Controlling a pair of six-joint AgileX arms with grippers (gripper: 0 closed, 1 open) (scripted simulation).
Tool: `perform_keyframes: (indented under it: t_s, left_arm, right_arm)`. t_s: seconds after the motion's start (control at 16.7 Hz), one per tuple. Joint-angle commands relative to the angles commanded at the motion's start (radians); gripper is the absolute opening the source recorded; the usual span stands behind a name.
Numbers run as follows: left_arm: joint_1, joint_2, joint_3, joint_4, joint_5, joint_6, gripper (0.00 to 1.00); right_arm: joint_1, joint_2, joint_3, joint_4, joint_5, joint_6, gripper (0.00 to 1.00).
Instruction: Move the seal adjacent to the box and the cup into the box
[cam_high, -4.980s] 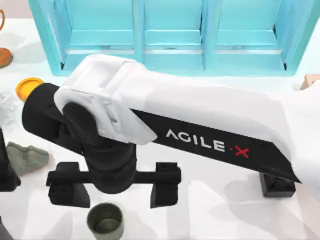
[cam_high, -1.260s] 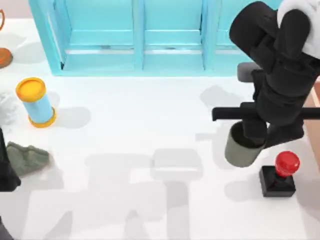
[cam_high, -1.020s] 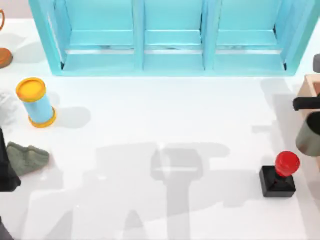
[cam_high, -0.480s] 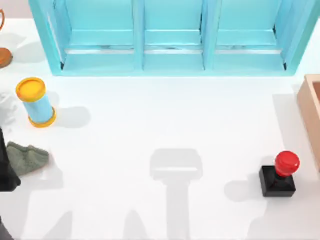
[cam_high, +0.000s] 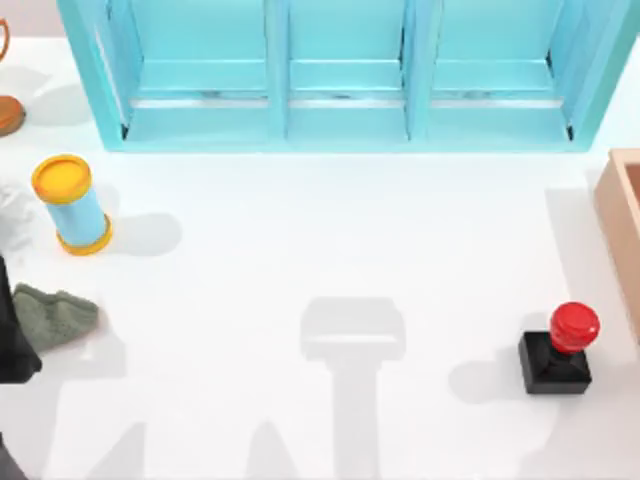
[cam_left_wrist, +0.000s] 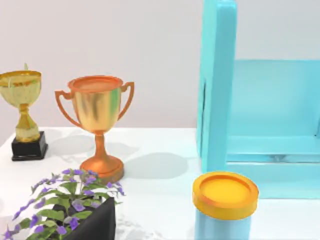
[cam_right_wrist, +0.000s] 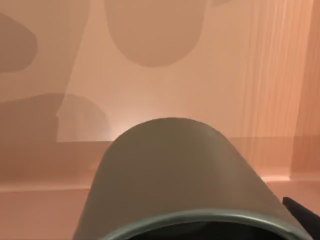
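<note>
**Cup hangs over the box; the drop is the risky part**

Looking along the right arm's wrist, the cup (cam_right_wrist: 175, 180) sits close under the camera with the box's (cam_right_wrist: 165, 75) pale wooden floor and inner walls behind it, so I judge it is above or just inside the box. A sliver of black beside the cup's rim may be the right pincer, but whether its fingers are clamped on the cup I cannot tell.

What could go wrong: released from too high, the cup may tip, roll against a wall or land on its side. If it sits too near a wall, it could catch the thick rim and fall out onto the surface.

The cup is dark olive-green, a plain smooth cylinder with a thin rim, likely light and easy to topple.

From above, the seal (cam_high: 557, 350), a black cube base with a glossy red knob, stands upright on the white surface at the right, just left of the box's edge (cam_high: 618, 230), near but apart. It looks already placed beside the box.

The left arm is parked at the far left, by the trophies.
</note>
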Motion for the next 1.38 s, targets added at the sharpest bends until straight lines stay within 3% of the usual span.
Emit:
perform_keyframes:
  t_s: [0.54,0.9,1.2,1.38]
  left_arm:
    - [0.0,0.0,0.0,0.0,0.0,0.0,1.0]
    - [0.0,0.0,0.0,0.0,0.0,0.0,1.0]
    - [0.0,0.0,0.0,0.0,0.0,0.0,1.0]
    - [0.0,0.0,0.0,0.0,0.0,0.0,1.0]
  right_arm:
    - [0.004,0.021,-0.011,0.304,-0.089,-0.002,0.0]
    - [0.025,0.055,-0.206,0.277,-0.005,0.026,0.0]
    - [0.025,0.058,-0.215,0.272,0.002,0.027,0.0]
    - [0.025,0.058,-0.215,0.272,0.002,0.027,0.23]
